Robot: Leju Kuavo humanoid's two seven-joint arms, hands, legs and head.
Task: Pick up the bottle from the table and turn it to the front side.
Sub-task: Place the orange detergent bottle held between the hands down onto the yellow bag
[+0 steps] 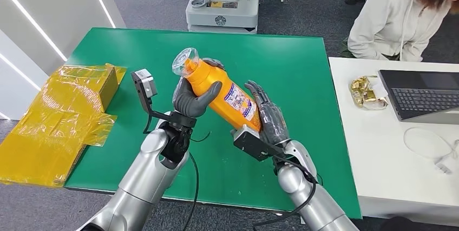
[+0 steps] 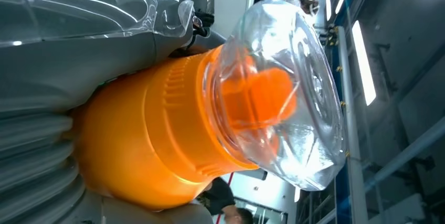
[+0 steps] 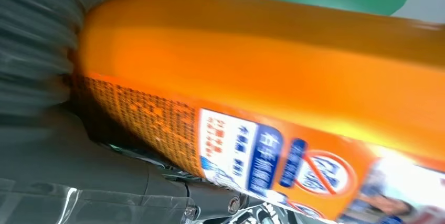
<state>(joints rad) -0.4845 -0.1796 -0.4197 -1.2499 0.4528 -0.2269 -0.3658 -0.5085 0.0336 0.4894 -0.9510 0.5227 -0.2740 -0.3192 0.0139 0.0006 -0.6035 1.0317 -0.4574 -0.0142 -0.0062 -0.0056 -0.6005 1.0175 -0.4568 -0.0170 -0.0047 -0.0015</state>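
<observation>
While the left robot hand [image 1: 190,100] grips the orange plastic bottle [image 1: 219,91] near its clear cap, lifted above the green worktop [image 1: 303,68], the right robot hand [image 1: 269,114] cradles its base, apparently steadying the turn.

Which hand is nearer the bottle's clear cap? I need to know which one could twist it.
Left. The left hand grips the bottle just below the clear cap; the right hand supports the opposite, bottom end.
</observation>
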